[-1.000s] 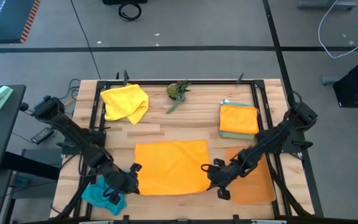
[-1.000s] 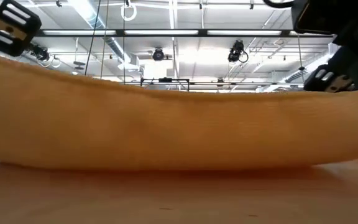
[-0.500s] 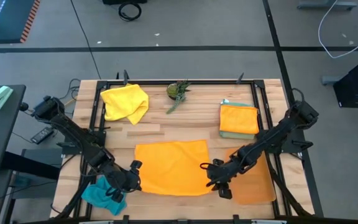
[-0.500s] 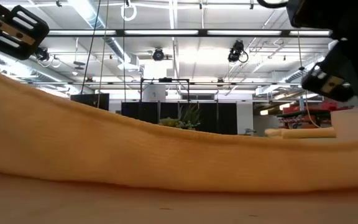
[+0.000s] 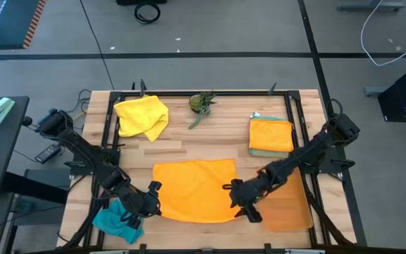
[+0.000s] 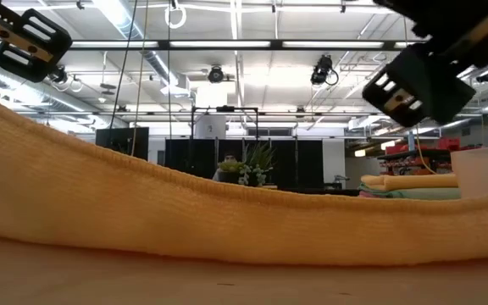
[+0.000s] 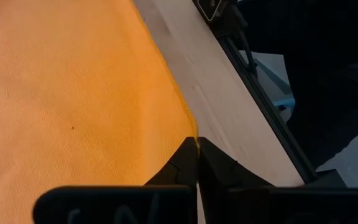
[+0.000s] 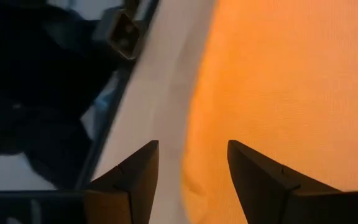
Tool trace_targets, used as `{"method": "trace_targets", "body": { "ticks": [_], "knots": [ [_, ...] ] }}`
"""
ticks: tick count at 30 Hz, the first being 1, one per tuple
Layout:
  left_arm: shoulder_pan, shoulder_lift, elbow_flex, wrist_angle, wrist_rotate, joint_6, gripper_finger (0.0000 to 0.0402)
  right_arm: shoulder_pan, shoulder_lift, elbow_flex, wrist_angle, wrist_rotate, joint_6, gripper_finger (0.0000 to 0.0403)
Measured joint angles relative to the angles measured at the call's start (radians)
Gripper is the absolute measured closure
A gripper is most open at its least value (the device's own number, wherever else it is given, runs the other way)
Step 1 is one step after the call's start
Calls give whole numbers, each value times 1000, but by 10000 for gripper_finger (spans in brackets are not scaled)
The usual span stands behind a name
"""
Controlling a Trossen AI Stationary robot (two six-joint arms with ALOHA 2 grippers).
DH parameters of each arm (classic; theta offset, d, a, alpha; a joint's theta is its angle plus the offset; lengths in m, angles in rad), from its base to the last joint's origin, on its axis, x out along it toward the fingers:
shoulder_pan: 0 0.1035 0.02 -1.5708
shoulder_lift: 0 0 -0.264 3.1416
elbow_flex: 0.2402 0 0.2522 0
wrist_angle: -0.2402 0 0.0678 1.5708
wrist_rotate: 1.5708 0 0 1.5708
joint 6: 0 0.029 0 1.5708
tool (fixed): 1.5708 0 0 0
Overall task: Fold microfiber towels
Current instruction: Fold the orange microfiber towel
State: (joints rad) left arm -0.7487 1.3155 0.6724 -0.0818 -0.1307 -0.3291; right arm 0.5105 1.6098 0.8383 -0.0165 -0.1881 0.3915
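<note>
An orange microfiber towel (image 5: 194, 189) lies spread on the middle of the wooden table. My left gripper (image 5: 152, 204) is shut on its near-left corner, and in the low view that side of the towel (image 6: 49, 169) stands raised while the rest sags to the table on the right. My right gripper (image 5: 237, 201) hangs open just over the towel's near-right corner (image 8: 278, 74), touching nothing. A crumpled yellow towel (image 5: 142, 116) lies at the far left. A teal towel (image 5: 117, 220) lies at the near-left edge. My left gripper pinches the orange towel's edge (image 7: 188, 127) at its near-left corner between its two shut fingers. One layer or several, I cannot tell. The corner is lifted off the table, and the towel slopes down slack from it toward the right, where it lies on the wood.
A folded orange towel on a pale green one (image 5: 271, 136) is stacked at the far right. A small green plant (image 5: 202, 104) stands at the far middle. A translucent orange mat (image 5: 287, 201) lies at the near right, under my right arm. A black frame (image 5: 287, 95) rims the table.
My right gripper has opened, let go of the towel's near-right corner and shifted a little toward the table's left edge. The towel's right side, held up a second ago, has dropped onto the table. The left side stays raised in my left gripper.
</note>
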Motion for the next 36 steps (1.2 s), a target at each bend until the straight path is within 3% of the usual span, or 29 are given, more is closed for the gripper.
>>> {"method": "trace_targets", "body": {
  "ticks": [4,6,9,12,18,24,36],
  "knots": [
    [0,0,0,1,1,-6,387,-10,0,0,21,-27,-52,210],
    [0,0,0,0,0,-6,388,-23,9,0,44,44,-75,232],
    [0,0,0,1,0,-1,395,-39,39,0,48,107,-86,311],
    [0,0,0,0,-3,-1,390,-44,104,1,47,87,-84,387],
    [0,0,-1,-13,-4,-2,394,10,241,63,39,7,-53,399],
    [0,0,-1,-46,-4,-31,387,78,225,95,-63,19,1,400],
    [0,0,-1,-63,-5,-34,393,163,206,91,-101,50,111,398]
  ]
}}
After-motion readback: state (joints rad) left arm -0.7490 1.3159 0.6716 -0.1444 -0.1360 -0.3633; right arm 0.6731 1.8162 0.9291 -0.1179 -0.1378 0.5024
